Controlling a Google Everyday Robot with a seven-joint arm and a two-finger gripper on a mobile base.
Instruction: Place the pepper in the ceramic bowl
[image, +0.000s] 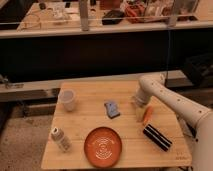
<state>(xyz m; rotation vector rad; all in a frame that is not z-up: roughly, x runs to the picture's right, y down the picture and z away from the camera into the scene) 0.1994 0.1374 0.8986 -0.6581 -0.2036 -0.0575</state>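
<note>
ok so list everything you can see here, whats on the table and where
table: 1, light wood, centre of view
cup: 1, white, back left of the table
blue object: 1, blue, mid-table, kind unclear
pepper: 1, orange, right side, lying on the table
black ribbed bar: 1, black, front right, nearer than the pepper
shaker bottle: 1, grey with white cap, front left
ceramic bowl: 1, orange-red with white swirl, front centre, empty
arm: 1, white, reaching in from the right
gripper: 1, pale, open, low over the table just left of the pepper
</note>
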